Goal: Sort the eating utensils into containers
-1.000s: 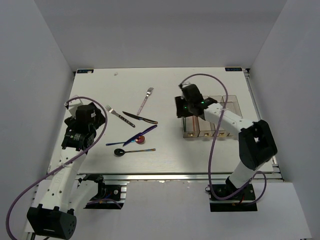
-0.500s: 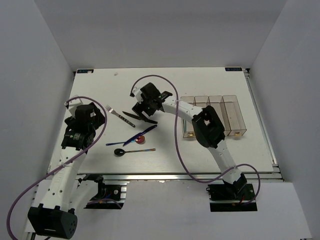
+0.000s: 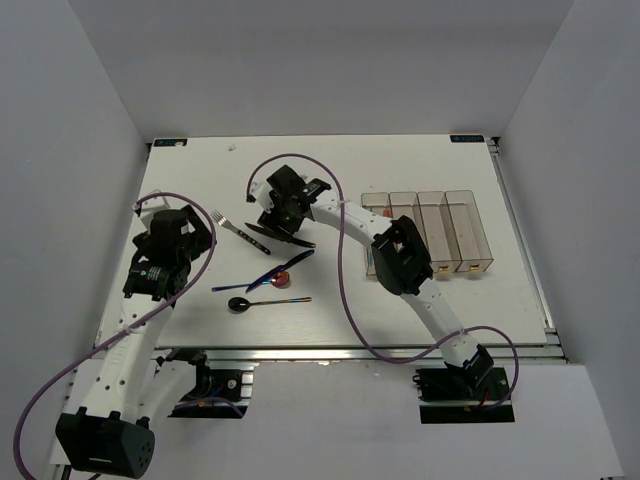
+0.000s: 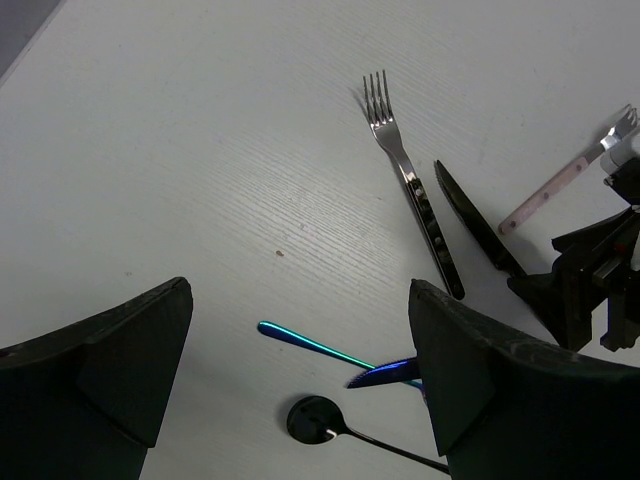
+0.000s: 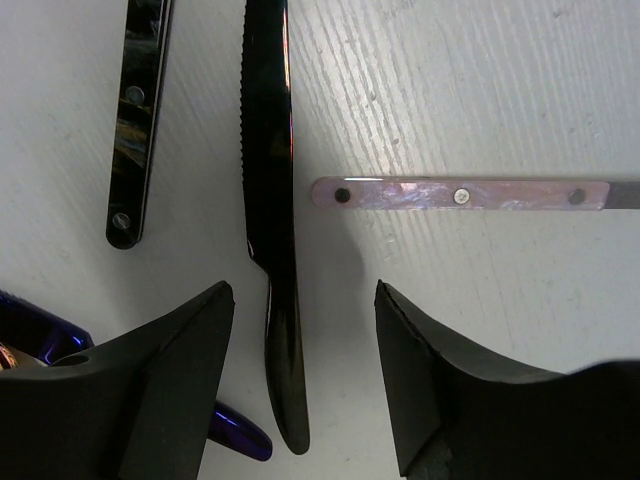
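Observation:
My right gripper (image 3: 272, 226) is open and low over the table. In the right wrist view (image 5: 300, 295) its fingers straddle the handle of a black knife (image 5: 270, 200), beside a pink-handled fork (image 5: 460, 194). A silver fork (image 3: 238, 231) lies left of it. A blue knife (image 3: 290, 265), a red-bowled spoon (image 3: 281, 279) and a black-bowled spoon (image 3: 238, 304) lie nearer. My left gripper (image 3: 195, 240) is open and empty (image 4: 300, 290), above a teal handle (image 4: 310, 343). The clear containers (image 3: 462, 225) stand at the right.
The right arm's elbow (image 3: 400, 255) hangs over the leftmost bin. The left wrist view shows the silver fork (image 4: 410, 180), the black knife (image 4: 475, 215) and the right gripper (image 4: 590, 280) at its right edge. Grey walls enclose the table.
My right arm has swung left from the containers to the utensils and settled over the black knife. The left arm has not moved.

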You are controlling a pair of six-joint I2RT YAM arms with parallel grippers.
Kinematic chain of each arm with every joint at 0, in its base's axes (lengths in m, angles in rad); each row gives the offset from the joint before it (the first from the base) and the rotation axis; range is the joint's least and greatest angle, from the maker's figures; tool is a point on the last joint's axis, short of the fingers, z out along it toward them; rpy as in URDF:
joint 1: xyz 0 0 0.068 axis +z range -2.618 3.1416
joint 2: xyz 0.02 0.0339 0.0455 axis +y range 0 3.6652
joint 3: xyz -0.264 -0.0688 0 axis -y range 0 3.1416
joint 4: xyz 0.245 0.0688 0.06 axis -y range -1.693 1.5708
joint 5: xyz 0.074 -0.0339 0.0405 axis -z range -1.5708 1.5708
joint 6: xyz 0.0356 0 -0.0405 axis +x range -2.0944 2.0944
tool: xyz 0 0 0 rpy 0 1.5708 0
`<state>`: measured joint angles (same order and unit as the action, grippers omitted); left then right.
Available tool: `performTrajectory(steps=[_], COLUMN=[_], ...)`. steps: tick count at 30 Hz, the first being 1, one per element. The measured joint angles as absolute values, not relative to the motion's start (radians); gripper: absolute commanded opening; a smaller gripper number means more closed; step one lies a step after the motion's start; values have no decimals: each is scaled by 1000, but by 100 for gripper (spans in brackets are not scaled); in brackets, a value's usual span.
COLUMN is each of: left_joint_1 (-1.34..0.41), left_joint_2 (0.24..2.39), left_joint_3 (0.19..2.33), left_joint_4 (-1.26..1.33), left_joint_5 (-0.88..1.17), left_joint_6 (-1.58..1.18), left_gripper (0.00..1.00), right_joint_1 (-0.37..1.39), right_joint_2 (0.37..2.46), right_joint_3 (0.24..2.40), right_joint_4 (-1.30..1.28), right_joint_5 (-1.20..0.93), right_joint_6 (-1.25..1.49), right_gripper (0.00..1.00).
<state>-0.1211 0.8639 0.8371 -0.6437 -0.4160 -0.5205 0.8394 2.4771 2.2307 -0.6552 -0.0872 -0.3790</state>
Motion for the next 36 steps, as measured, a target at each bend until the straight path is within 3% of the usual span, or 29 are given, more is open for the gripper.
performTrajectory(steps=[8,13,32,36], left_joint_1=[-121,-121,-121,-121], left_joint_2=[863,863,862,860], left_joint_3=[830,830,829,829], left_joint_4=[-641,-641,-640,-637], left_joint_5=[-402,-400,-384,-384], left_joint_6=[-516,-513,-512,-512], left_gripper=[98,98,98,98], right_joint_1=[837,832,828,825], right_joint_2=[2516,2519,2518,2518], right_joint_3=[2254,2262,2274,2274], right_joint_4=[-717,-749,-863,-866], right_joint_5=[-94,-108,-133,-134], right_joint_6=[-403,-414,-455,-458], right_gripper=[61,49,44,31])
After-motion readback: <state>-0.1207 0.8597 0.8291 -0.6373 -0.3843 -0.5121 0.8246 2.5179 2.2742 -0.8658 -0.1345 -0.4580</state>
